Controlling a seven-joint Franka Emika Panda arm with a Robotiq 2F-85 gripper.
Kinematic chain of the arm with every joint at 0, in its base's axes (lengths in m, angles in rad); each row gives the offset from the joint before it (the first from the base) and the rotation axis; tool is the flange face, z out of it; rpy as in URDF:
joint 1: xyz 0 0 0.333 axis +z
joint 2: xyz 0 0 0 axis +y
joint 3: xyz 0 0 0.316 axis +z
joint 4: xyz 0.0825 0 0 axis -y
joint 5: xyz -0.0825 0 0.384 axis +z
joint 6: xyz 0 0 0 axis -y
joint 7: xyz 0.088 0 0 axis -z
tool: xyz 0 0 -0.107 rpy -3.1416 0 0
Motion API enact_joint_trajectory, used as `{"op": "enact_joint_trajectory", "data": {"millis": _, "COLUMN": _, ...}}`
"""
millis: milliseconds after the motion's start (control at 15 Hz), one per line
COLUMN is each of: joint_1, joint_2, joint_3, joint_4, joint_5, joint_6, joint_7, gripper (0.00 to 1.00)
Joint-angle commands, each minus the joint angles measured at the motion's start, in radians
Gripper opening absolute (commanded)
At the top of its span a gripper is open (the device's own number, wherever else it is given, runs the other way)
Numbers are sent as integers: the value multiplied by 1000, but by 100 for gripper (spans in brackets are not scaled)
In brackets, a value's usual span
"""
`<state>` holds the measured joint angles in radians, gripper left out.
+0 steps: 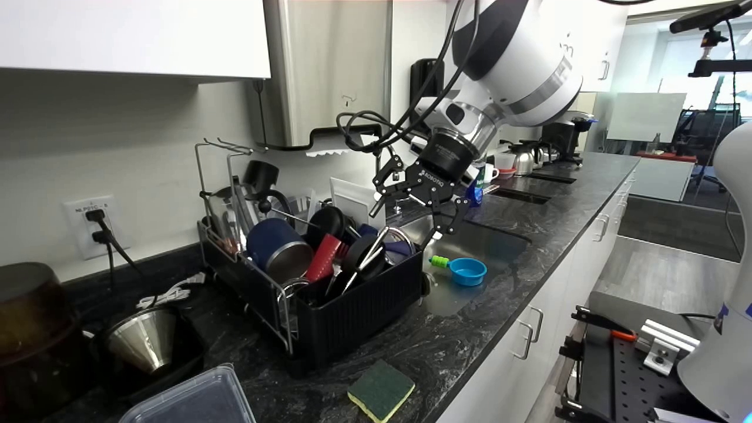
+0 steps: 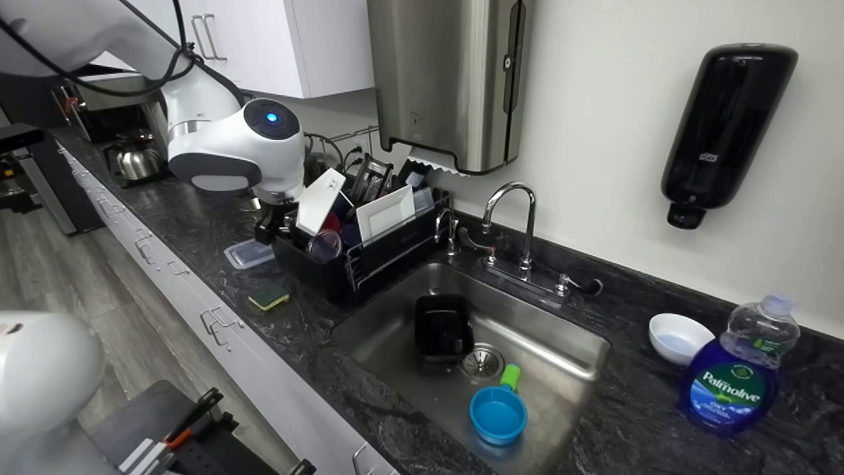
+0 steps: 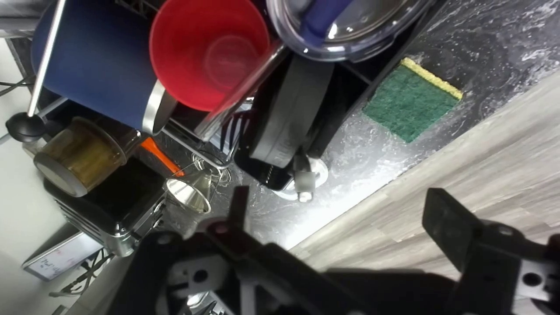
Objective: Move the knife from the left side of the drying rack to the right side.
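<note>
At the far left of an exterior view sits a dark brown, see-through round container (image 1: 29,299); then a white rectangular wall outlet (image 1: 82,238) with black plugs (image 1: 101,236); then a shiny metal cone (image 1: 144,343); below it, a clear rectangular plastic piece (image 1: 191,402), a lid or a shallow box, cut off by the lower edge; next the large black rectangular drying rack (image 1: 358,320) with thin metal wire uprights stands on the dark marbled countertop (image 1: 311,393); in it a dark blue cylindrical mug (image 1: 264,247) lies tilted on its side, a red round cup (image 1: 322,258) tilts beside it, and a white square plate (image 1: 355,205) leans behind; the knife I cannot pick out; in the wrist view a dark grey, elongated piece (image 3: 295,113) with blurred lettering sits in the rack, and whether that is the knife I cannot tell; a green and yellow sponge (image 1: 382,388) lies on the countertop near the rack; the black two-fingered gripper (image 1: 405,222) hangs near the rack on the white arm (image 1: 531,64), its jaws wide apart, the countertop's edge and pale wood-look floor (image 3: 389,227) showing between them in the wrist view; farther right, a round blue cup (image 1: 468,271) with a bright green handle lies in the steel sink (image 1: 449,301); at the right of an exterior view a round white bowl (image 2: 679,336) stands near a clear, purple-blue Palmolive bottle (image 2: 732,373)
</note>
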<state>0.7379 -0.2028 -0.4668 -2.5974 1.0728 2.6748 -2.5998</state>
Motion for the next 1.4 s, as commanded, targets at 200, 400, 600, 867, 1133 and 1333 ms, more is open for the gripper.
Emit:
{"op": "enact_joint_trajectory", "data": {"millis": 200, "joint_1": 29, "joint_2": 17, "joint_3": -22, "joint_4": 19, "joint_5": -1, "joint_6": 24, "joint_7": 0, "gripper": 100}}
{"op": "enact_joint_trajectory", "data": {"millis": 400, "joint_1": 35, "joint_2": 17, "joint_3": -30, "joint_4": 19, "joint_5": -2, "joint_6": 25, "joint_7": 0, "gripper": 100}}
{"op": "enact_joint_trajectory", "data": {"millis": 600, "joint_1": 44, "joint_2": 15, "joint_3": -42, "joint_4": 18, "joint_5": -6, "joint_6": 26, "joint_7": 0, "gripper": 100}}
{"op": "enact_joint_trajectory", "data": {"millis": 867, "joint_1": 57, "joint_2": 14, "joint_3": -58, "joint_4": 17, "joint_5": -6, "joint_6": 26, "joint_7": 0, "gripper": 100}}
{"op": "enact_joint_trajectory", "data": {"millis": 1133, "joint_1": 77, "joint_2": 14, "joint_3": -76, "joint_4": 16, "joint_5": -5, "joint_6": 27, "joint_7": 0, "gripper": 100}}
{"op": "enact_joint_trajectory", "data": {"millis": 1333, "joint_1": 93, "joint_2": 15, "joint_3": -92, "joint_4": 17, "joint_5": -5, "joint_6": 28, "joint_7": 0, "gripper": 100}}
